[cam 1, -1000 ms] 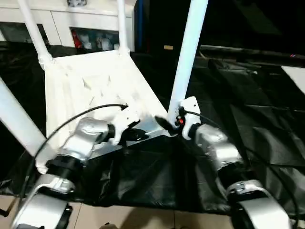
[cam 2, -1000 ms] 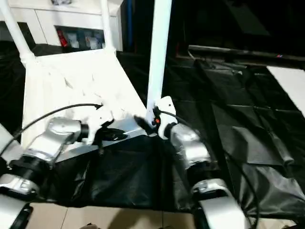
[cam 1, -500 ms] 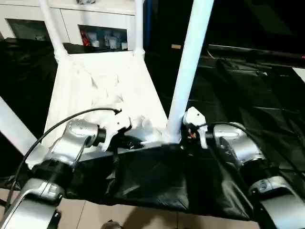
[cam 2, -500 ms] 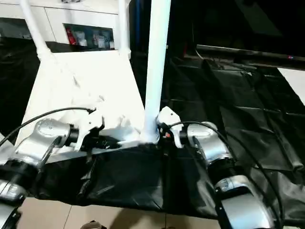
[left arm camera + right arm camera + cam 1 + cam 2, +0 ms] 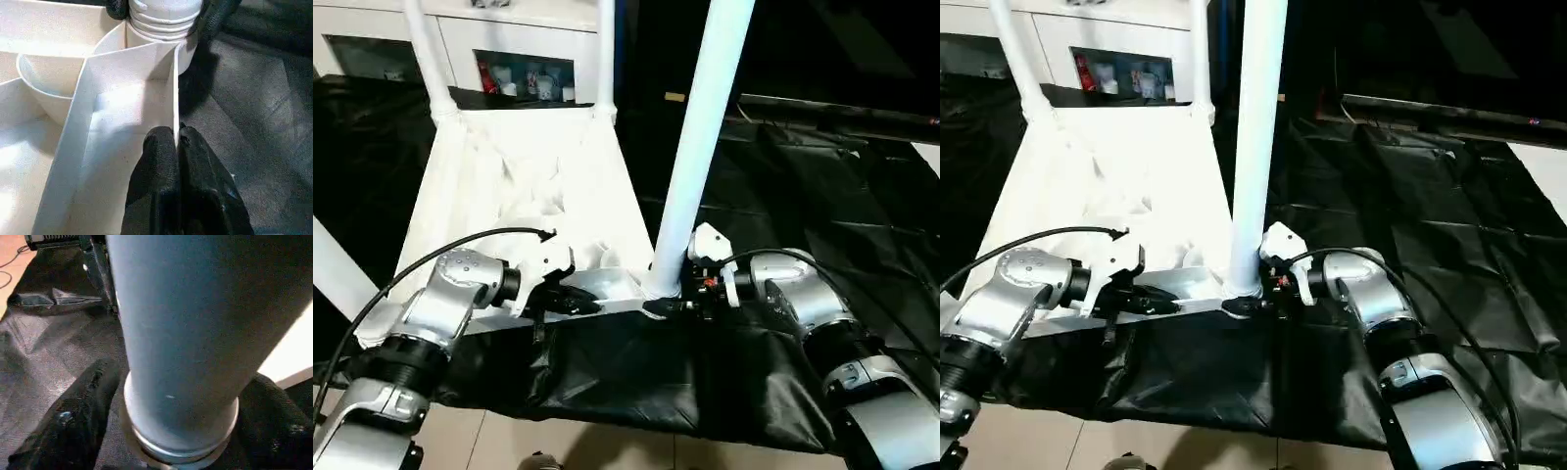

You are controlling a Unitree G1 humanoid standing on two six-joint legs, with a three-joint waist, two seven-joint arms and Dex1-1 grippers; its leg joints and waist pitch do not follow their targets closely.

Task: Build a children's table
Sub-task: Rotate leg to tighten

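- Black sheeting [image 5: 822, 206] covers the floor under the upturned table top [image 5: 524, 181].
- Four legs [image 5: 705, 147] stand — tops cut off.
- Left gripper [image 5: 177, 142] pinches the top's rim; right gripper [image 5: 171, 411] straddles the nearest leg's base, fingers [image 5: 73, 426] spread.

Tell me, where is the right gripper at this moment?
In the left eye view the right gripper is at the near right corner of the table top, its two fingers on either side of the base of the leg standing there.

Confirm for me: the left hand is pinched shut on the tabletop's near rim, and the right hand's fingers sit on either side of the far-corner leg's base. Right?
Not quite. The right hand straddles the base of the near-corner leg, as the right wrist and head views show, not a far-corner leg. The left hand is indeed pinched shut on the tabletop's near rim.
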